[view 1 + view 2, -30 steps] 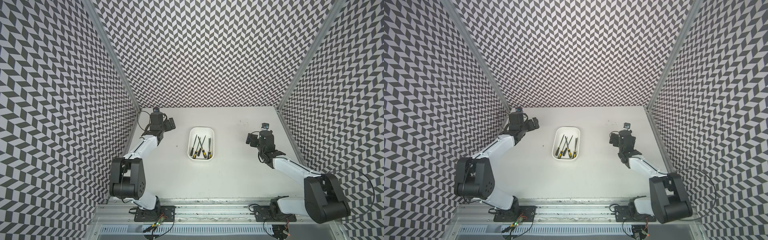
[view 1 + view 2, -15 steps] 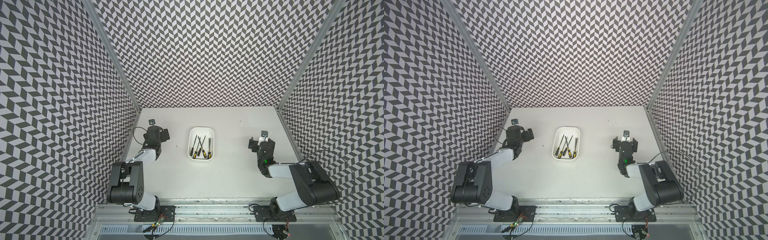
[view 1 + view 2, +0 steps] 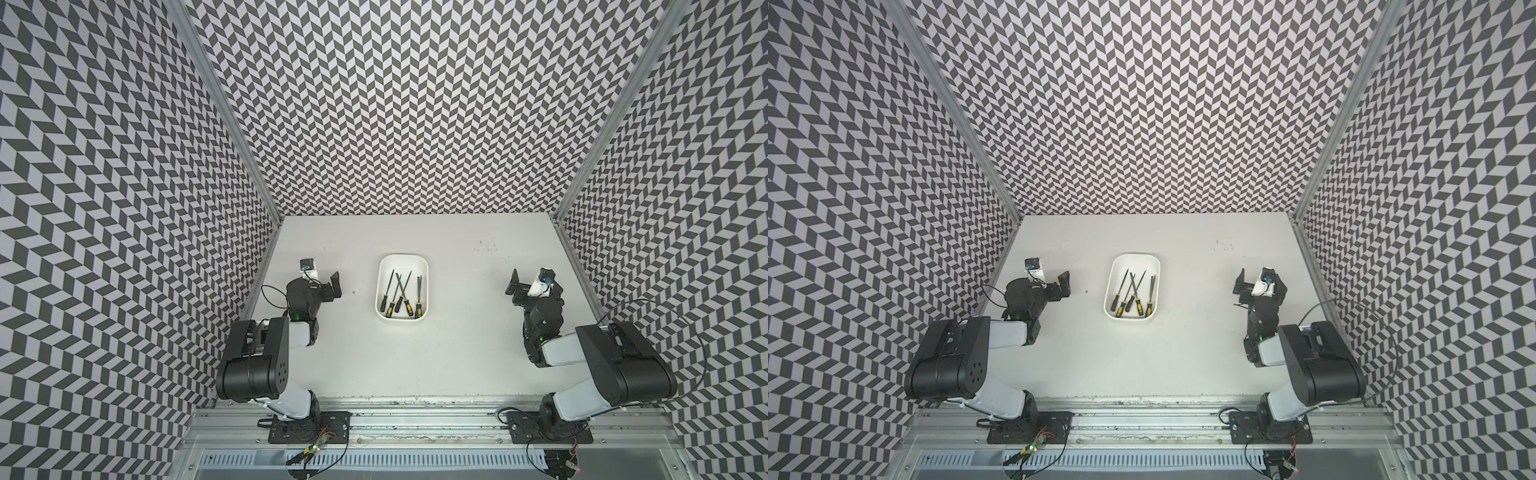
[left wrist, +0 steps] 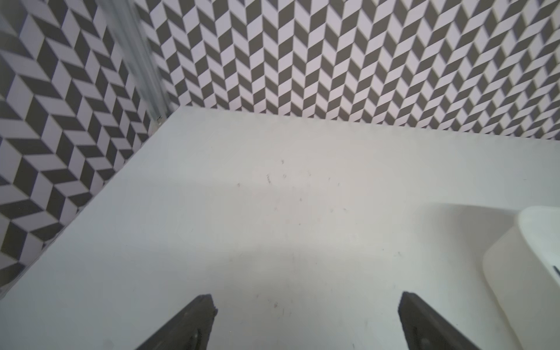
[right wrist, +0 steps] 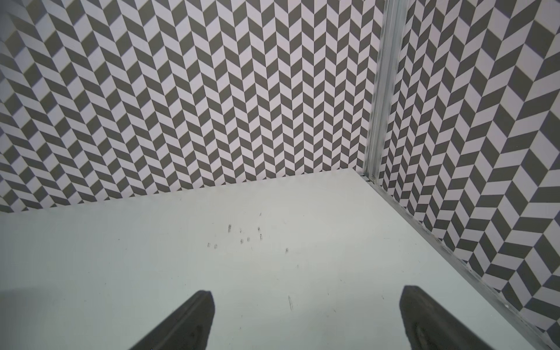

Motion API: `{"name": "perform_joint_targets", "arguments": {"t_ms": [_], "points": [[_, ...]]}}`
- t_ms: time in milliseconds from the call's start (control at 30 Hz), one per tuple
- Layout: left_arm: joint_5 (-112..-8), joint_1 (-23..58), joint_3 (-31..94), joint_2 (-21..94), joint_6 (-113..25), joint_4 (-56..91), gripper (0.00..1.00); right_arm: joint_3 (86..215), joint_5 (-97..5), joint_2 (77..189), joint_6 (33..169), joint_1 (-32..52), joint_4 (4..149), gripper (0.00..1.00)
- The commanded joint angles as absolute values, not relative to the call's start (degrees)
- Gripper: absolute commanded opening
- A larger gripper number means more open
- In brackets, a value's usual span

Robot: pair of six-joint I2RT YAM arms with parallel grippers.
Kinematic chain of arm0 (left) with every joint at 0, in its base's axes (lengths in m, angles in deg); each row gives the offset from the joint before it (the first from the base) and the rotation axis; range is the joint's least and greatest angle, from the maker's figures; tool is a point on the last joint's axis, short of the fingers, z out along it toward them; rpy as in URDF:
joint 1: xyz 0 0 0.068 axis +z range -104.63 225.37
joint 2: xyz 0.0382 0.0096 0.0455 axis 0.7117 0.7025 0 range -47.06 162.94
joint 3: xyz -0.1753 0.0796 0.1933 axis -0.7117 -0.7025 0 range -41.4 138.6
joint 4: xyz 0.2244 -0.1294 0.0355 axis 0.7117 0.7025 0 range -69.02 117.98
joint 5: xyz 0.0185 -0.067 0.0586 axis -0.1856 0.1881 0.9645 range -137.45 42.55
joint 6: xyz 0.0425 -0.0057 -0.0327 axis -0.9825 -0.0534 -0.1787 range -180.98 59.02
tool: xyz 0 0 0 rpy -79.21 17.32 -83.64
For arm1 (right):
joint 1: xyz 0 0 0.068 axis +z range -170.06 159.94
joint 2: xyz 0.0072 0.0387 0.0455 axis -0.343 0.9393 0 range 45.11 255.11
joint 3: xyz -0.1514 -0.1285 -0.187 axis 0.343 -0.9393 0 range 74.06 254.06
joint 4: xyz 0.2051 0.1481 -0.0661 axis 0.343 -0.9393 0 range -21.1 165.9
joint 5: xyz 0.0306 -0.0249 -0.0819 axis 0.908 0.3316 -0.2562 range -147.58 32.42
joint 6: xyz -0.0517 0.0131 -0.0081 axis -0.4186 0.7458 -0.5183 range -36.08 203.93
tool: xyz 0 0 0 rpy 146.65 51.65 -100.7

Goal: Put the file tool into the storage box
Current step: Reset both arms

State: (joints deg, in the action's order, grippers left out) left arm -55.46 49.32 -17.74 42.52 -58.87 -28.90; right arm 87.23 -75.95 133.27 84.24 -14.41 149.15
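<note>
"Left wrist view first," says the operator. "The left gripper (image 4: 306,303) has its jaws spread wide with nothing between them. There is only bare table (image 4: 272,212) ahead, and the white wall of the storage box (image 4: 521,272) at the frame's edge."

"The right wrist view gives the same for the right gripper (image 5: 306,303)," the checker answers. "Jaws wide apart, empty, facing a scuffed corner of the table."

"So where are the files?"

"In both top views, five files (image 3: 402,291) lie inside the storage box, which sits mid-table between the two grippers. The black-and-yellow handles point toward the robot's end and the blades toward the far wall. Two of the files cross. No file shows on the table outside the box."

"Then the placing looks done?"

"Most likely. Each gripper sits off to its own side, apart from the box. What's left seems to be parking."

"How should that be done well?"

"Each gripper should move away from the box rather than across it—a brush against the rim could shove a tub that is probably light, or jolt the crossed pair. The jaws can be left open, since there is nothing to hold. A last look from a top view is also worth it—every blade tip should lie within the walls, none propped on the rim. None appears to overhang, though the tips are thin and hard to read."
</note>
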Motion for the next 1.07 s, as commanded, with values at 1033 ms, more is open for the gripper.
{"name": "perform_joint_targets", "arguments": {"t_ms": [1033], "points": [[-49.17,45.37,-25.03,41.89,-61.5,-47.02,1.0,88.47,-76.03,133.47,85.42,-14.39,148.73,1.0]]}}
